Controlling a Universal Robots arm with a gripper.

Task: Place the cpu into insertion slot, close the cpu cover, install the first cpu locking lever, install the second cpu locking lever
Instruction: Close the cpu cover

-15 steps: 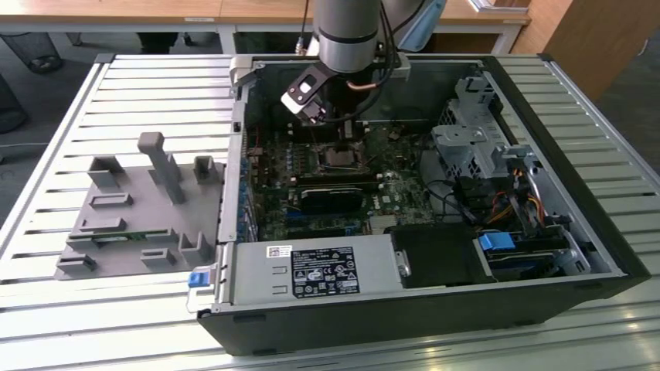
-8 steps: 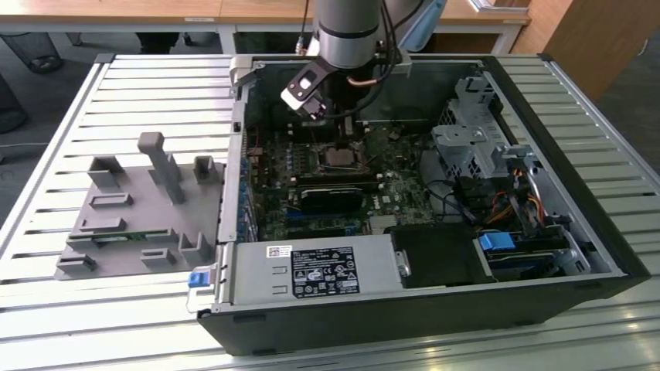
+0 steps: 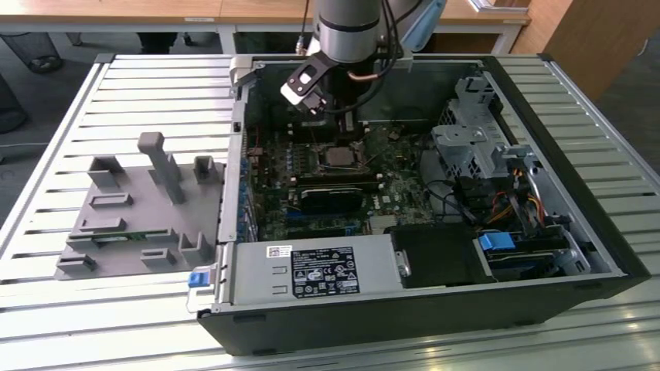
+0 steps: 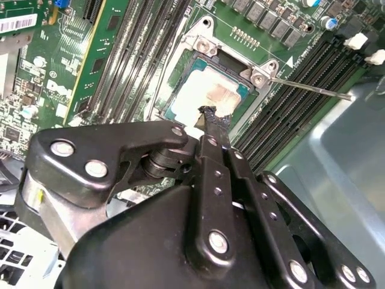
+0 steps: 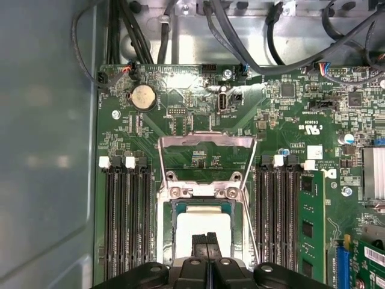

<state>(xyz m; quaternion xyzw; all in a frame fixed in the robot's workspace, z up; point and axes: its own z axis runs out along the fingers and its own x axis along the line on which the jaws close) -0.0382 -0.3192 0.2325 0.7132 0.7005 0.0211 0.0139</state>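
Exterior view: your gripper [image 3: 348, 131] hangs over the insertion slot [image 3: 341, 157]; second wrist view: it is closed tight, empty, apparently touching the seated cpu [image 4: 204, 90]; first wrist view: the cpu cover [image 5: 207, 141] stands hinged open, so closing it calls for clearing the chip.

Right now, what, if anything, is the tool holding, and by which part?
Nothing is held: the tool is shut, poised at the face of the cpu, which lies in the insertion slot.

exterior view: high, angled down on case [image 3: 433, 309] | both wrist views: close over cpu [image 4: 195, 96] [image 5: 192, 223]
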